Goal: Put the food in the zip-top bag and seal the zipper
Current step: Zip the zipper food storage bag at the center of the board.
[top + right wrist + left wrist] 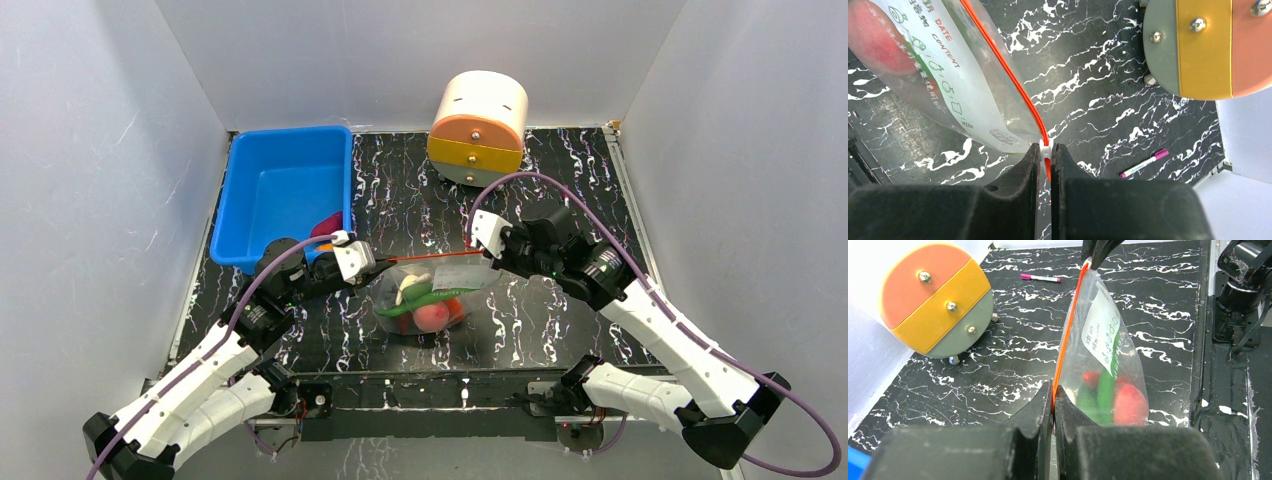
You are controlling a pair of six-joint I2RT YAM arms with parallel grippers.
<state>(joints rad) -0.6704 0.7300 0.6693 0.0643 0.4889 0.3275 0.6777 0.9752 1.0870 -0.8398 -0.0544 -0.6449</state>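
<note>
The zip-top bag (432, 292) hangs over mid-worktop, with the food (430, 316) sagging at its 6 o'clock. The left pincer (372, 265) clamps the zipper (430, 257) at 9 o'clock and the right pincer (479, 250) clamps the white slider (1046, 148) at 3 o'clock. This holds the strip taut, likely for sealing.

I'm in a robot lab test cell: plain white panels (90, 150) box in my black marbled worktop (400, 190), arm bases (300, 395) bolted along its near edge.

Bright even light, sharp, soft shadows
</note>
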